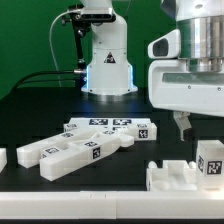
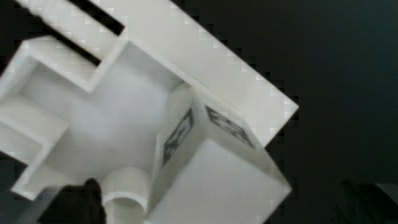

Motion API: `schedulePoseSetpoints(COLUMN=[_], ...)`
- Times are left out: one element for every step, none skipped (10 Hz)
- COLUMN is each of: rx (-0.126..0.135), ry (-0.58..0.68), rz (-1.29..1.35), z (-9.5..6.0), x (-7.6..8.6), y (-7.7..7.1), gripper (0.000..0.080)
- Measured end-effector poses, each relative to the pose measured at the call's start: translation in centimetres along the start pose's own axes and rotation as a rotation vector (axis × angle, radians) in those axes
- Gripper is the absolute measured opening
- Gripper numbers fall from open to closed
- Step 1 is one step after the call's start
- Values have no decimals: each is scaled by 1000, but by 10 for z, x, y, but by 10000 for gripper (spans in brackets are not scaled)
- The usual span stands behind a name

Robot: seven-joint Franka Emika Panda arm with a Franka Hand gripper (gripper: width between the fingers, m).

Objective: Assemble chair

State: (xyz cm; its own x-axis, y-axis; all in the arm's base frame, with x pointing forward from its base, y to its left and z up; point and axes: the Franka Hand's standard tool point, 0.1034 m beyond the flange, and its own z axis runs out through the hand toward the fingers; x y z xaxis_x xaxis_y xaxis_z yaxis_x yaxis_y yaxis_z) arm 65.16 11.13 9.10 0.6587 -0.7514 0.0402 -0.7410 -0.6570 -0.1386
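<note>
Chair parts lie on the black table. A long slotted white piece [image 1: 70, 152] with tags rests at the exterior view's left-centre. At the lower right sits a chunky white seat-like piece [image 1: 172, 176], and a tagged white block [image 1: 211, 160] stands against it. My gripper [image 1: 200, 132] hangs just above that block, open and holding nothing. One dark finger [image 1: 183, 125] is clear of the block's side. The wrist view is filled from close up by the recessed piece [image 2: 71, 110], the tagged block [image 2: 222, 140] and a rounded peg [image 2: 134, 195].
The marker board [image 1: 110, 127] lies flat behind the slotted piece. Another white part [image 1: 3, 157] shows at the exterior view's left edge. The robot base [image 1: 108, 60] stands at the back before a green backdrop, with cables to its left.
</note>
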Motion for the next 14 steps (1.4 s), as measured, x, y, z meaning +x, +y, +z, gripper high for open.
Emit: schedulePoseSetpoints(rx=[-4,-18,-33,-45,-45,-46,-46,-46,-47,-47,-45,-36,-38,-37], ry=[1,1,-25,-26,-21,-20,-20,-19,-17,-15,-14,-17,-15,-10], rz=[-115,-376,-559,-634,-620,-580,-560,-525,-454,-353,-254,-48,207,414], z=[1,4,8,8,8,8,8,8,8,8,8,7,8,9], x=[-1,-4,-3,-1,0,0,0,0,0,0,1,3,0,-4], y=[0,0,3,3,3,3,4,4,4,4,4,4,3,0], gripper=[649,649,649,649,623,492,492,281,284,284,284,284,284,284])
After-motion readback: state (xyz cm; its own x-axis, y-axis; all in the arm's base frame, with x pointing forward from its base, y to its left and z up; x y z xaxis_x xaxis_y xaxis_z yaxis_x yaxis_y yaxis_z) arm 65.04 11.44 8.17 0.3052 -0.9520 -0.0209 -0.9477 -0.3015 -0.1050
